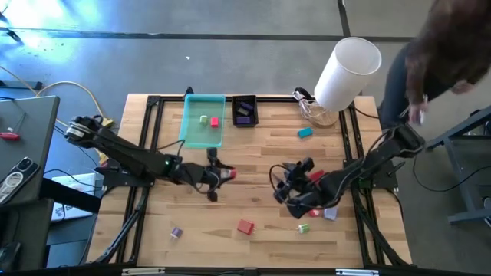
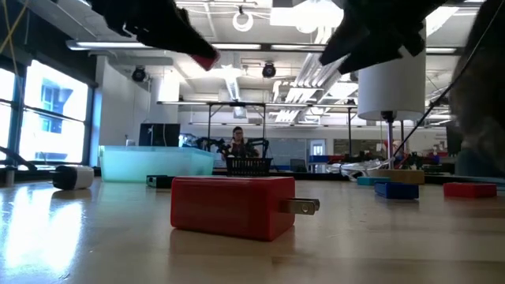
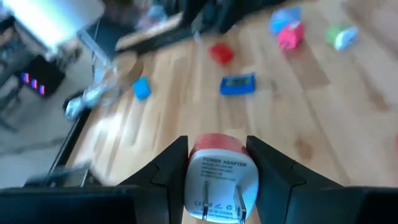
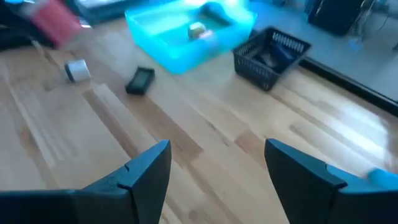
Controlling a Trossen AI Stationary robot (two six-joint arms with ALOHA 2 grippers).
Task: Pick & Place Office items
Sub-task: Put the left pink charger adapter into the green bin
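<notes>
Left gripper holds a red-and-white power adapter above mid-bench, short of the teal tray.

I judge the adapter rigid, light and smooth-shelled, so slippery; my fingers clamp its flat sides, prongs facing the wrist, which looks sound. The right gripper hangs open and empty just right of the bench's middle. A second red adapter, probably alike, lies near the front edge.

The wooden desk carried a teal tray and black basket toward twelve o'clock, a red power adapter toward six, a blue piece toward two.
</notes>
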